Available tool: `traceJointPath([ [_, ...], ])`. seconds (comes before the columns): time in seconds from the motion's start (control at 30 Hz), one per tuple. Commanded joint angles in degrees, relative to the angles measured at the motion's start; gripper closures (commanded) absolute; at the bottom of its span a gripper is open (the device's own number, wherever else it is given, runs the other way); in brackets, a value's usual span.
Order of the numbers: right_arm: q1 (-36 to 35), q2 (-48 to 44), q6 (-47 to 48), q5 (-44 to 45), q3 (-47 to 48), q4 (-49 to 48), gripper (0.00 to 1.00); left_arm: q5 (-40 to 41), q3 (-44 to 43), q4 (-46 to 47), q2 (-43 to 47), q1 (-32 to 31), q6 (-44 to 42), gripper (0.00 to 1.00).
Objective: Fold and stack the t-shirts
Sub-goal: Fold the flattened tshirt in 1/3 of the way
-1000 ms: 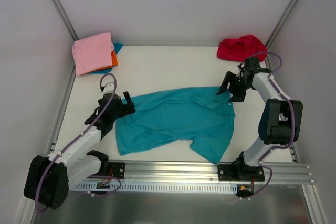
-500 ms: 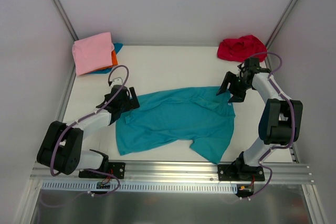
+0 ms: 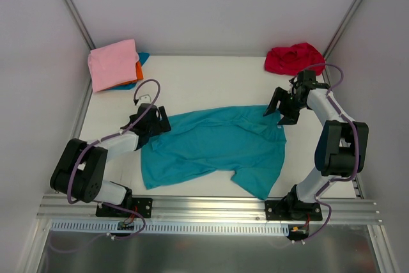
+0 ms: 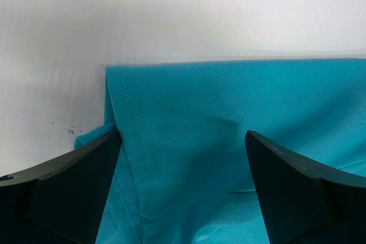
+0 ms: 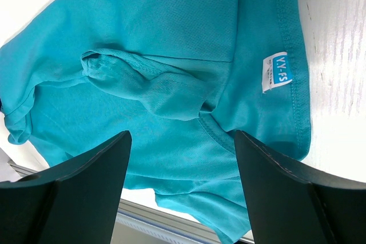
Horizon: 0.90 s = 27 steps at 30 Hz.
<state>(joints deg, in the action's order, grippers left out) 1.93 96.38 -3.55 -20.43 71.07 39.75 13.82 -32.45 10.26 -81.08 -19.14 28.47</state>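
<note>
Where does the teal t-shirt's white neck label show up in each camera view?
Top external: white neck label at the right edge of the teal t-shirt, just below the right hand.
Left wrist: not in it.
Right wrist: upper right, by the stitched edge.
Shared landmark: the teal t-shirt, in all three.

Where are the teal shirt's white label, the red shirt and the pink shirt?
white label (image 5: 277, 71), right wrist view, middle of the tag.
red shirt (image 3: 294, 57), top view, middle of the crumpled heap.
pink shirt (image 3: 114, 63), top view, centre of its folded top face.
</note>
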Motion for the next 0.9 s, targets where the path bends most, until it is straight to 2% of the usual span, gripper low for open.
traceJointPath([
  [0.0,0.0,-0.5,1.0,-0.5,0.7,0.8,0.22,1.1,-1.7,1.6,-0.2,0.1,1.0,0.08],
  [0.2,0.1,0.1,0.9,-0.8,0.6,0.4,0.23,4.1,-2.9,-0.4,2.0,0.1,-0.5,0.07],
  [0.67,0.1,0.1,1.0,-0.7,0.7,0.5,0.23,3.6,-5.4,-0.7,-2.3,0.2,0.1,0.08],
  [0.87,0.0,0.7,1.0,-1.0,0.6,0.2,0.23,6.3,-5.6,-2.4,-1.8,0.4,-1.3,0.08],
])
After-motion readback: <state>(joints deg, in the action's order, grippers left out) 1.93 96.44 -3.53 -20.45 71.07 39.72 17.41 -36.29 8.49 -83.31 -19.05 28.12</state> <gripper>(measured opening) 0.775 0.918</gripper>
